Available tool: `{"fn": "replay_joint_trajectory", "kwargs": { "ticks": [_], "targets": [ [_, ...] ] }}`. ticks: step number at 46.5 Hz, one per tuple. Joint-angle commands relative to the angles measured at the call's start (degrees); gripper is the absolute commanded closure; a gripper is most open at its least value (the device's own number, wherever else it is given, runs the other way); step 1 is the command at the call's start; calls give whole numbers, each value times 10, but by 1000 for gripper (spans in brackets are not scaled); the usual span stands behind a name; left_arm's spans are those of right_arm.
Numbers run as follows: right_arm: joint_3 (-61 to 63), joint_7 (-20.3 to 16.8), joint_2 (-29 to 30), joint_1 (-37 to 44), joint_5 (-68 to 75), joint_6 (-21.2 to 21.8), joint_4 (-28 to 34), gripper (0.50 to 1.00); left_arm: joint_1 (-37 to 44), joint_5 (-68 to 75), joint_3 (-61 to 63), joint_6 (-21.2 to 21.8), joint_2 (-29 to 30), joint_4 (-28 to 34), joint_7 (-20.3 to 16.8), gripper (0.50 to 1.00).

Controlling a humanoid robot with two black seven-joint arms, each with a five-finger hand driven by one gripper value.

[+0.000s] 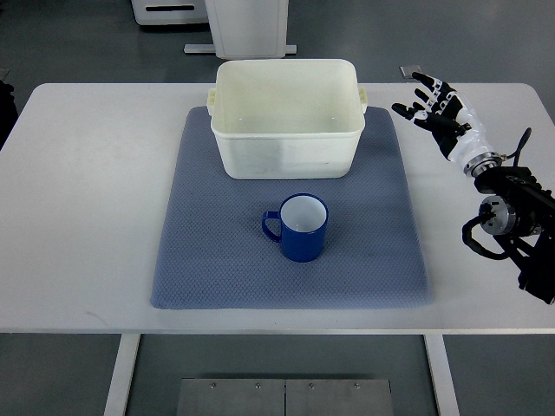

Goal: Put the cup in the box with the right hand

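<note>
Mat [217, 260] covers the middle of the white table [78, 217]: grey-blue, textured, lying flat. No left arm shows anywhere in the top view.

Cup [299, 228] sits upright on the mat, near its middle, just in front of the box [286, 117] and not touching it. Blue outside, white inside, looks empty. Its handle [271, 226] points to the picture's left, away from the working arm. Judged rigid and light, likely ceramic or enamel with a glossy wall, so slippery under hard fingertips and liable to chip if dropped. Best hold is probably a wrap around the body from the right side, thumb opposing the fingers below the rim. The handle is on the wrong side for this arm, and a pinch on the rim looks less secure.

Box is a white plastic tub, open top, apparently empty, standing on the far edge of the mat. Walls look tall next to the cup, so the lift must clear the near rim before lowering.

Right hand [438, 108] hovers over bare table, right of the mat and level with the box, well apart from the cup. Fingers spread and loosely extended, holding nothing, touching nothing. Forearm and wrist run in from the right edge.

Grasp not yet started.
</note>
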Motion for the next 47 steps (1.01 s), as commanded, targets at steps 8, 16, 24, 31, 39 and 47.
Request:
{"fn": "replay_joint_trajectory", "kwargs": {
  "ticks": [8, 16, 24, 31, 39, 47],
  "targets": [
    [-3, 1, 0, 1, 0, 0, 0, 500, 0, 0, 0, 0, 0, 0, 0, 500],
    [-4, 5, 0, 1, 0, 0, 0, 500, 0, 0, 0, 0, 0, 0, 0, 500],
    [-4, 5, 0, 2, 0, 0, -1, 500, 0, 0, 0, 0, 0, 0, 0, 500],
    [-4, 5, 0, 1, 0, 0, -1, 500, 0, 0, 0, 0, 0, 0, 0, 500],
    [-4, 5, 2, 1, 0, 0, -1, 500, 0, 0, 0, 0, 0, 0, 0, 500],
    [-4, 1, 4, 1, 0, 0, -1, 500, 0, 0, 0, 0, 0, 0, 0, 500]
  ]
}}
